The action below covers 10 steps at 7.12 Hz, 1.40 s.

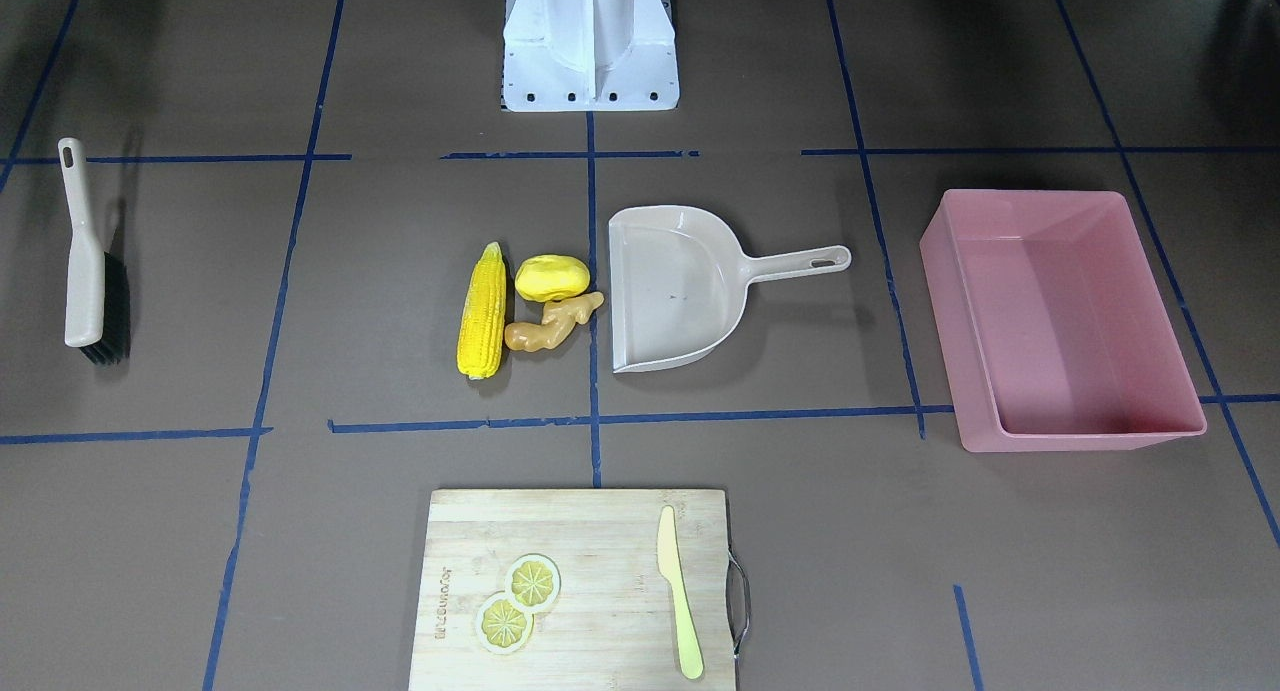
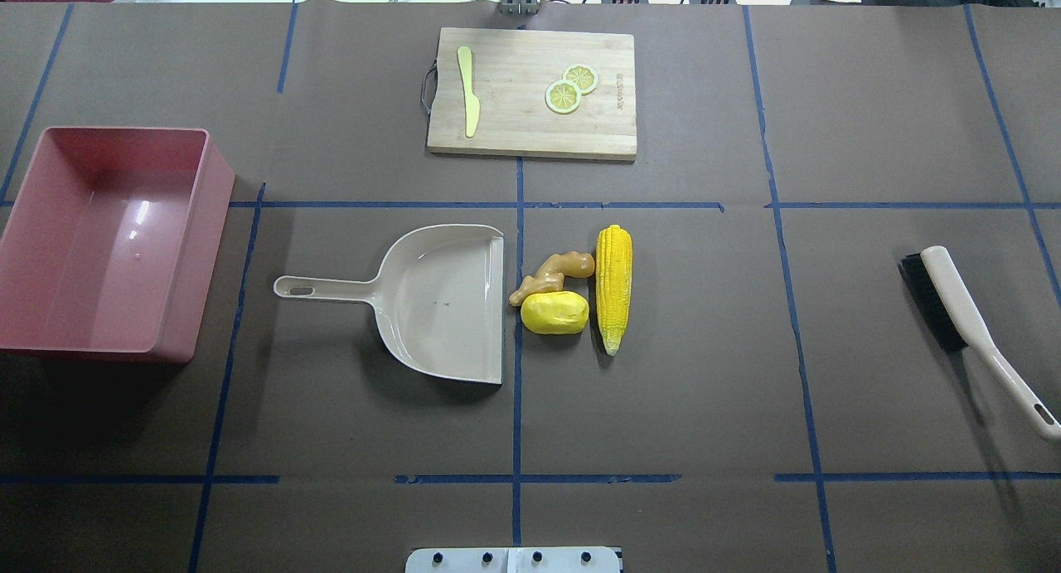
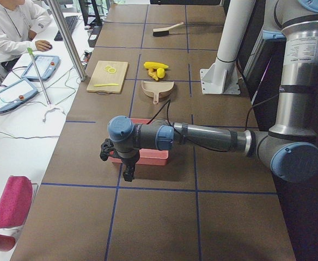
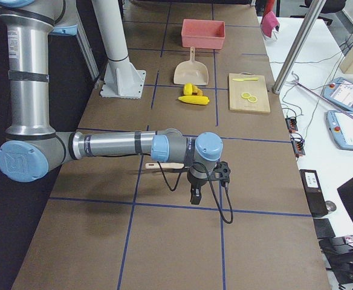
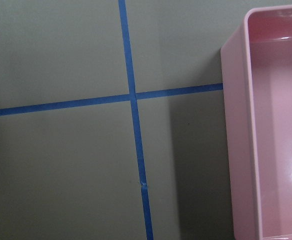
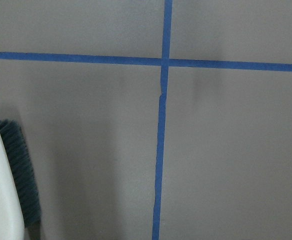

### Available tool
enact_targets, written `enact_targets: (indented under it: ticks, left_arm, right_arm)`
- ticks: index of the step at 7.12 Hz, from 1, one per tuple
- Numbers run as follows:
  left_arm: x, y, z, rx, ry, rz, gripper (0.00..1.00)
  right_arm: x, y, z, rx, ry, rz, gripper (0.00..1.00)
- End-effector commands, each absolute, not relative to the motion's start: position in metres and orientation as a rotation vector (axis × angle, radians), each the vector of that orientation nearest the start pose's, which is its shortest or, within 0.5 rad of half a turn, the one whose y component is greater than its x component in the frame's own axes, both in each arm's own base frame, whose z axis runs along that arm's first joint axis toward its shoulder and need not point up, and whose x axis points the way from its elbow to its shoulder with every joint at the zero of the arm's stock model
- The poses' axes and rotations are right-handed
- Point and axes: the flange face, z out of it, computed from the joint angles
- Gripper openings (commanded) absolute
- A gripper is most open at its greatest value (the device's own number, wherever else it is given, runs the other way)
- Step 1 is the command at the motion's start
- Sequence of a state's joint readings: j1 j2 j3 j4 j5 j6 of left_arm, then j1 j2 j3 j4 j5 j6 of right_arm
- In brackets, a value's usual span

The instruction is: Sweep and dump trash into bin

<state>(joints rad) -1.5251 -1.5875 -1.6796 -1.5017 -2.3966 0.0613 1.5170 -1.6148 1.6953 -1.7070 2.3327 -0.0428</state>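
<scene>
The trash lies together mid-table: a yellow corn cob [image 2: 614, 287], a yellow potato-like lump [image 2: 554, 312] and a tan ginger root [image 2: 554, 274], just by the open mouth of the beige dustpan [image 2: 439, 303]. The pink bin [image 2: 108, 241] stands empty at the table's left end and shows in the left wrist view [image 5: 271, 130]. My left gripper [image 3: 128, 173] hangs by the bin's outer end. My right gripper [image 4: 194, 196] hangs near the brush [image 2: 961, 316]. Both show only in side views, and both are open.
A wooden cutting board [image 2: 530, 92] with two lemon slices [image 2: 570, 90] and a pale yellow knife [image 2: 469, 88] lies at the far edge. The brush's bristles and handle show in the right wrist view [image 6: 6, 190]. Blue tape lines cross the brown table.
</scene>
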Motion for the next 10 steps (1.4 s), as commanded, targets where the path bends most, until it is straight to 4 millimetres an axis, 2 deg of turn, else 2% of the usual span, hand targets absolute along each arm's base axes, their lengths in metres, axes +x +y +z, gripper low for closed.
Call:
enact_targets:
  ticks: [1,3,4,6,8,9,10]
  left_arm:
    - [-0.035,-0.484,0.595,0.143,0.822,0.193,1.00]
    - [-0.035,-0.471,0.596,0.142,0.824,0.189,1.00]
    - [-0.035,-0.473,0.594,0.149,0.824,0.199,1.00]
    - [-0.028,-0.481,0.567,0.243,0.821,0.251,1.00]
    - [0.004,-0.489,0.531,0.302,0.872,0.312,0.99]
    - [0.013,-0.488,0.504,0.336,0.901,0.316,0.99]
    - [0.042,-0.489,0.493,0.338,0.917,0.372,1.00]
  right_arm:
    - [0.039,-0.472,0.635,-0.043,-0.762,-0.071,1.00]
    - [0.039,-0.473,0.633,-0.044,-0.760,-0.065,1.00]
    - [0.038,-0.473,0.631,-0.047,-0.764,-0.046,1.00]
    - [0.038,-0.473,0.625,-0.036,-0.771,-0.049,1.00]
    - [0.037,-0.473,0.612,-0.013,-0.772,-0.057,1.00]
    - [0.035,-0.473,0.607,-0.007,-0.772,-0.064,1.00]
    - [0.032,-0.473,0.600,0.003,-0.778,-0.071,1.00]
